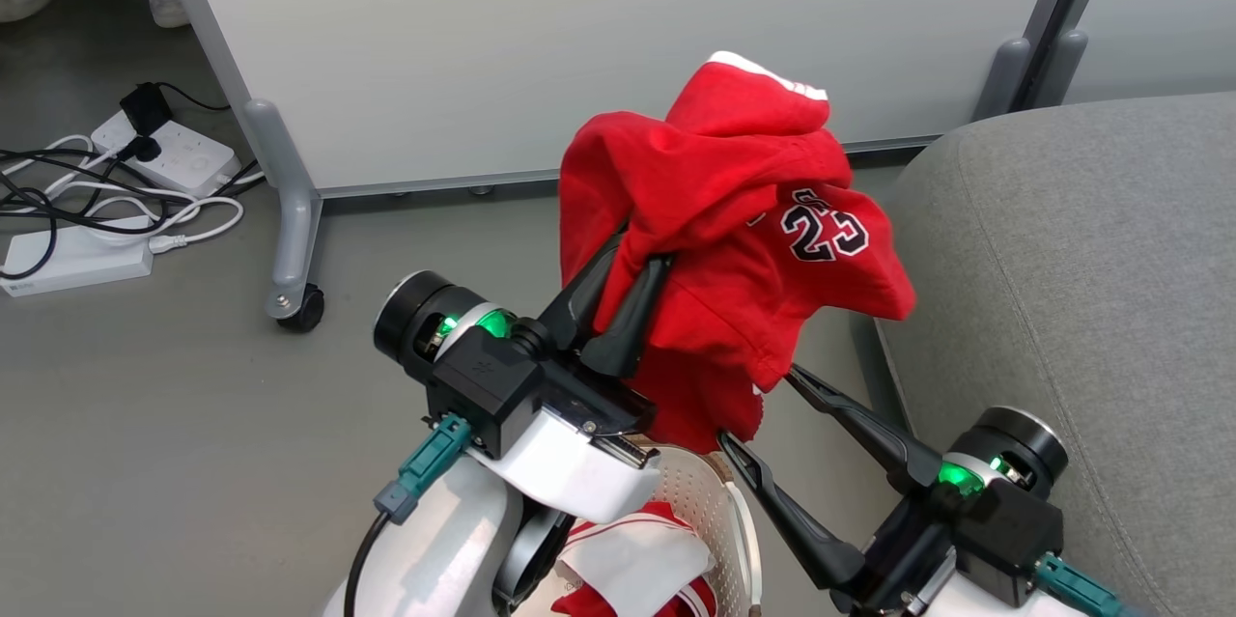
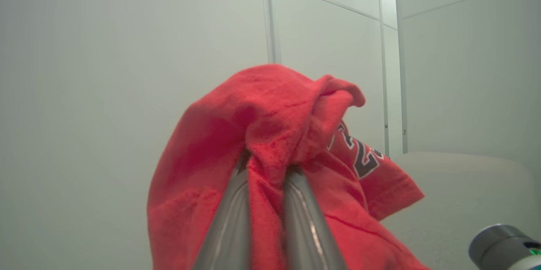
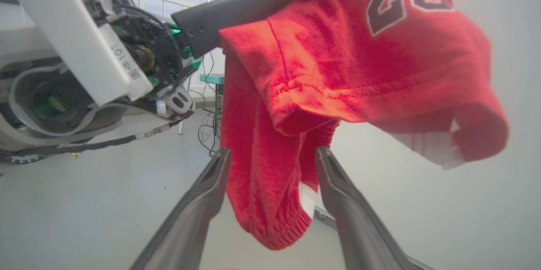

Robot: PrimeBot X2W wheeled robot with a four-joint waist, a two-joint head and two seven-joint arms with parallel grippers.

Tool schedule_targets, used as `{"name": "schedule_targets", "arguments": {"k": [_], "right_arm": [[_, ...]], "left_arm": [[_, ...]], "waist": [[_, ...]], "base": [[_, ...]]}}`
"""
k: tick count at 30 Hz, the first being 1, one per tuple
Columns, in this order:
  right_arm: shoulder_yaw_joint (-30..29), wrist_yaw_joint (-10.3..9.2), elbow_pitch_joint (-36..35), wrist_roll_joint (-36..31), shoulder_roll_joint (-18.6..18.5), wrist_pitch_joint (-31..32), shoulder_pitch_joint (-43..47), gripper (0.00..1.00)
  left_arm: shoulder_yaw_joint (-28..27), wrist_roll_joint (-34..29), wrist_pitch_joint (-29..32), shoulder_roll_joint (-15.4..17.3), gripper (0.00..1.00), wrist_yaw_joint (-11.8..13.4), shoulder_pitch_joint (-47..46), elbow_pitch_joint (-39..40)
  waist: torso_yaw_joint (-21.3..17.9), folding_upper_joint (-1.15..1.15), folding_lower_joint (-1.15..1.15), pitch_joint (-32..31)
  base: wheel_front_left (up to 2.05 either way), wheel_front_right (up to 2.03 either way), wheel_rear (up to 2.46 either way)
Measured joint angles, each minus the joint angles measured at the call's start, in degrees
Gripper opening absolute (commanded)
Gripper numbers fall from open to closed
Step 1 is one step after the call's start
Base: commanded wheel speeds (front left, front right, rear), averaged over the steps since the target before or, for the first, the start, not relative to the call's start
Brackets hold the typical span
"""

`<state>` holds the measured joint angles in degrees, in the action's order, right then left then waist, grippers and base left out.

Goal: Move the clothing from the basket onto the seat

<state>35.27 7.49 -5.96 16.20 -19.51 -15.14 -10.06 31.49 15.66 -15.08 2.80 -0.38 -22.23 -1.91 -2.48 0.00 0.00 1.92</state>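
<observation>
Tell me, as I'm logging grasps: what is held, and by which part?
The left gripper pinches the red garment by a bunched fold, the rest draping around it. The right gripper is open, holding nothing.

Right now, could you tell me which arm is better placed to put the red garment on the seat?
Left, probably: the left gripper is shut on the red garment beside the seat; the right gripper stands open.

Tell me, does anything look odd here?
The red "23" garment hangs bunched in the air, pinched by the left gripper over the basket, short of the grey seat. Cables and power strips sprawl across the floor. Nothing looks damaged.
</observation>
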Motion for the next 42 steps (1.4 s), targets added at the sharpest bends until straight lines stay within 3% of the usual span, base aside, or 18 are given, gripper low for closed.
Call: {"name": "schedule_targets", "arguments": {"k": [9, 24, 25, 26, 42], "right_arm": [[-2.59, 0.00, 3.91, -4.28, 4.23, 0.00, -1.37, 1.00], [-4.23, 0.00, 8.64, -5.72, 8.66, 0.00, -2.77, 1.00], [-4.34, 0.00, 9.44, -5.39, 8.84, 0.00, -2.80, 0.43], [-4.33, 0.00, 9.98, -5.42, 8.93, 0.00, -2.82, 0.00], [-3.88, 0.00, 9.26, -1.74, 9.48, 0.00, -3.19, 0.00]], "left_arm": [[4.58, 0.54, 0.00, -0.01, 0.00, -0.05, -0.40, 1.08], [9.87, 1.71, 0.00, 0.01, 0.00, 0.21, -0.66, 0.07], [10.05, 1.89, 0.00, 0.01, 0.00, 0.21, -0.66, -0.05], [10.21, 2.00, 0.00, 0.01, 0.00, 0.29, -0.66, -0.12], [10.43, 1.62, 0.00, 0.00, 0.00, 0.90, -0.86, -2.58]], "waist": [[0.78, 0.00, 0.00, 0.23], [2.12, 0.00, 0.00, -0.16], [2.18, 0.00, 0.00, -0.20], [2.22, 0.00, 0.00, -0.24], [2.21, 0.00, 0.00, -0.31]], "base": [[0.00, 0.00, 0.00], [0.00, 0.00, 0.00], [0.00, 0.00, 0.00], [0.00, 0.00, 0.00], [0.00, 0.00, 0.00]]}}
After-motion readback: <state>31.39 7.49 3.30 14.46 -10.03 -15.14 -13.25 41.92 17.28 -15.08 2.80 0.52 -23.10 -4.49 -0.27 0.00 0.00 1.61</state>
